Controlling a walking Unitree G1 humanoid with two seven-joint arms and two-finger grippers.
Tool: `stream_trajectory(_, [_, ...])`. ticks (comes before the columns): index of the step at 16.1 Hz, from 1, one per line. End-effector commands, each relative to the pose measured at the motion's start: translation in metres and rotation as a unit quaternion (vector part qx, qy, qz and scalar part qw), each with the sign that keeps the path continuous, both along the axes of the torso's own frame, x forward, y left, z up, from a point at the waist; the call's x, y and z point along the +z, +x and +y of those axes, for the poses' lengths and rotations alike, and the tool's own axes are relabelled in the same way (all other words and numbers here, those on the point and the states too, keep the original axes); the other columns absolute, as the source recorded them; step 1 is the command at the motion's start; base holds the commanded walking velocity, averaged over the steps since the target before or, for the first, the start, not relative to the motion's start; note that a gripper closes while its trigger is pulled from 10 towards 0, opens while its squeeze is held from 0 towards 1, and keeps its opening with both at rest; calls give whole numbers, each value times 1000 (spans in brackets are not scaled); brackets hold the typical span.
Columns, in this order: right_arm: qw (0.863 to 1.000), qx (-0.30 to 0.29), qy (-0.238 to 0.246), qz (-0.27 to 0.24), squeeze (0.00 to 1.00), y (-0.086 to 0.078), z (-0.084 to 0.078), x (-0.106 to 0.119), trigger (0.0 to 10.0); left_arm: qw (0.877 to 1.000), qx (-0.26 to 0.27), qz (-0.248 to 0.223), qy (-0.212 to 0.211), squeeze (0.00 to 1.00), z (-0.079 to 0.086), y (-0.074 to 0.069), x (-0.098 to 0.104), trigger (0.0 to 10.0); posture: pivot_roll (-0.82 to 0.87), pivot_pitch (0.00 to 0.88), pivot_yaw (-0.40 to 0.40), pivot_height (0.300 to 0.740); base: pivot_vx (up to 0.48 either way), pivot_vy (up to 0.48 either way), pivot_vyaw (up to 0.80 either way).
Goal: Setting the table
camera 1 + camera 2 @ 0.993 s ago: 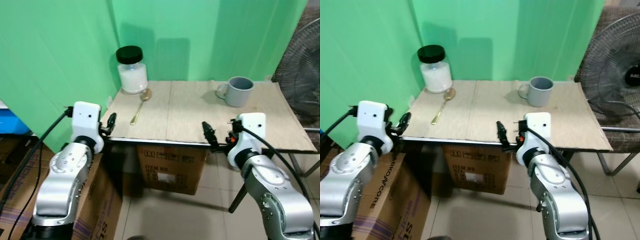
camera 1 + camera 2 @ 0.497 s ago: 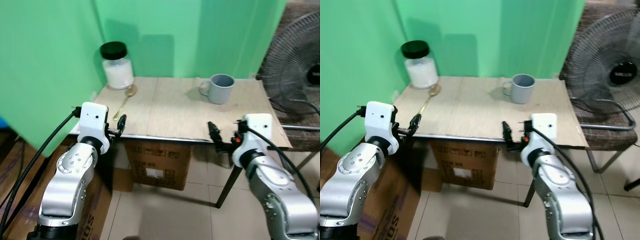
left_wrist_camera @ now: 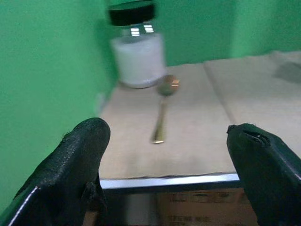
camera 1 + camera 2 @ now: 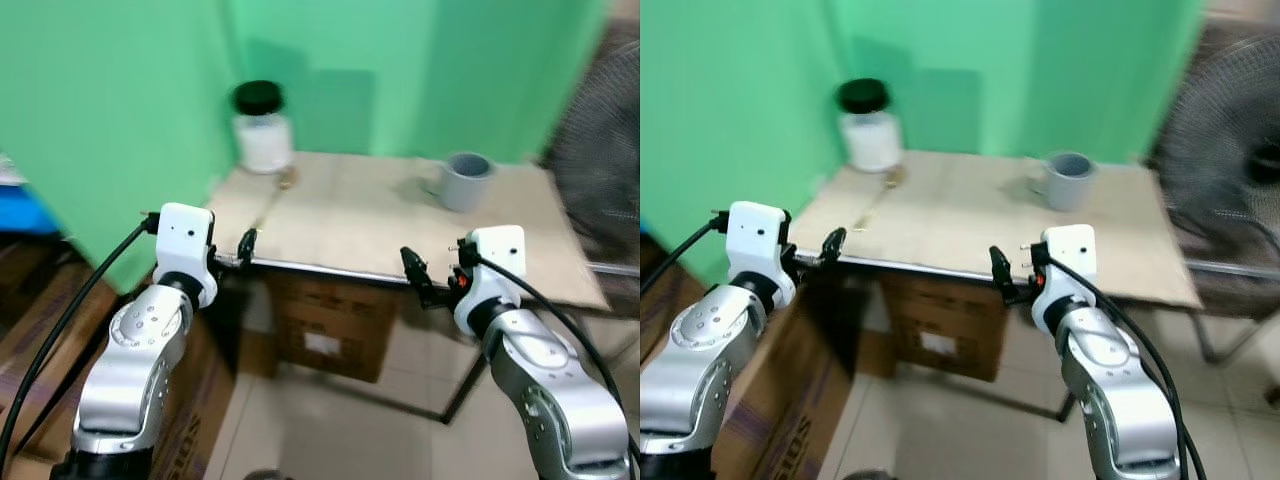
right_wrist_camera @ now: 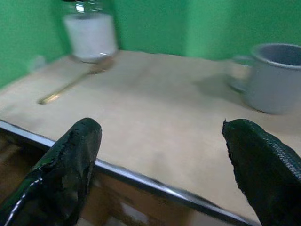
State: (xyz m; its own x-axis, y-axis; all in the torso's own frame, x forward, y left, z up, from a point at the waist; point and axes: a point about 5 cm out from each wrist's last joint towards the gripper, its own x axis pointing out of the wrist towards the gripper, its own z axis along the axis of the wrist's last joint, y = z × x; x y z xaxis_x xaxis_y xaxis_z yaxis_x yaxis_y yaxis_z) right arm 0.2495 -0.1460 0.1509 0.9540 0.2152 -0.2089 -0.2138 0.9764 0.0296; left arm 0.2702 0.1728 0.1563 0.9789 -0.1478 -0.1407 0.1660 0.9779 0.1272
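While both grippers hover spread wide at the table's [image 4: 350,235] near edge, the spoon [image 3: 162,113] lies ahead of the left gripper [image 3: 169,155], handle toward it, upper-centre of frame.

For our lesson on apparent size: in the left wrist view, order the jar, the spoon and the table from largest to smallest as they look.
1. Table
2. Jar
3. Spoon, though it lies nearer the camera than the jar.

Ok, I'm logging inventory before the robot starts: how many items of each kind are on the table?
Jar: 1
Spoon: 1
Mug: 1
Total: 3 things on the table
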Motion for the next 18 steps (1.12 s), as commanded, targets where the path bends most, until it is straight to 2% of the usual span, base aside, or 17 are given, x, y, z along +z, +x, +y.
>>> stream_trajectory(1, [1000, 4, 9, 5, 0, 1, 3, 0, 10000, 1000, 6, -3, 7, 1000, 4, 1, 2, 10000, 69, 0, 60, 740, 307, 0, 0])
stream_trajectory(18, [1000, 28, -2, -4, 0, 3, 6, 5, 10000, 1000, -16, 5, 12, 1000, 4, 3, -1, 10000, 60, 0, 64, 740, 298, 0, 0])
